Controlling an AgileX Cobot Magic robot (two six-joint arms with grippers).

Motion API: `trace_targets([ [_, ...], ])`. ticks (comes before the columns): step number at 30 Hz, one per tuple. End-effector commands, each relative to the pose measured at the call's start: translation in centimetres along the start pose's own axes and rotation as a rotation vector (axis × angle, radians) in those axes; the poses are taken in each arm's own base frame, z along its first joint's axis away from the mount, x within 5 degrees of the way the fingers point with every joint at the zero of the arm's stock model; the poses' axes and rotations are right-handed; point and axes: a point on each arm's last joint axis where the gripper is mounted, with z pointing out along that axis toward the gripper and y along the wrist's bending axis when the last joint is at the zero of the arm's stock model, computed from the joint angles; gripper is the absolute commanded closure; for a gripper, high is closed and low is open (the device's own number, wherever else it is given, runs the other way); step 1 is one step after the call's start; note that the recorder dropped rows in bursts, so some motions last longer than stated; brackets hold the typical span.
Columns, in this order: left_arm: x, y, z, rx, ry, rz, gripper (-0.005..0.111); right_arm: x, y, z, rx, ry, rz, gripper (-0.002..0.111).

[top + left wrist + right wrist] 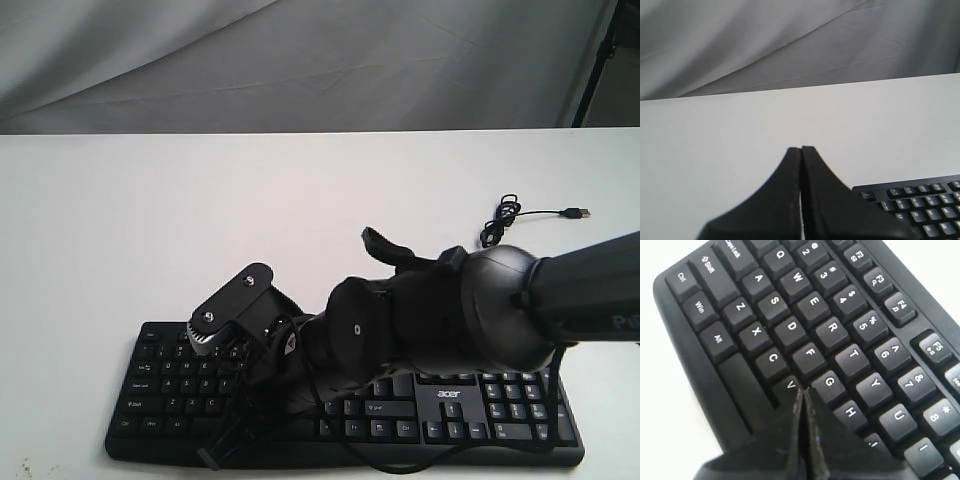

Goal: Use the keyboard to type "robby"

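Right end effector, fingers pressed together, hovers over the black white-lettered Acer keyboard; left end effector likewise closed.

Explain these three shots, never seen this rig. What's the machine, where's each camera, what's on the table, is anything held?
It is a robot with two arms, each ending in a two-fingered tool. The wide picture comes from a camera off the arms: it shows a white table, a black keyboard with its loose USB cable, and the right arm reaching across over the keys. The other two pictures come from cameras on the wrists. The right tool is closed to a point, its tip by the V and G keys; whether it touches a key is not clear. The left tool is also closed, over bare table beside the keyboard's corner. Neither holds anything.
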Motion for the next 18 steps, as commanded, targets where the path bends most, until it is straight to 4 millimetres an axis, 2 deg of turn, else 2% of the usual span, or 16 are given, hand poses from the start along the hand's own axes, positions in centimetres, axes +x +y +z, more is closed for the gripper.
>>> trace_targets([
  [1,0.1,0.0,0.0,0.005,-0.007,0.003,0.107,-0.2,0.0,0.0,0.009,-0.014,-0.012,0.108],
  [9,0.1,0.0,0.0,0.005,-0.007,0.003,0.107,0.2,-0.2,0.8,0.012,0.007,-0.002,0.108],
  [18,0.1,0.0,0.0,0.005,-0.007,0.003,0.107,-1.0,-0.5,-1.1,0.023,-0.058,-0.003,0.108],
])
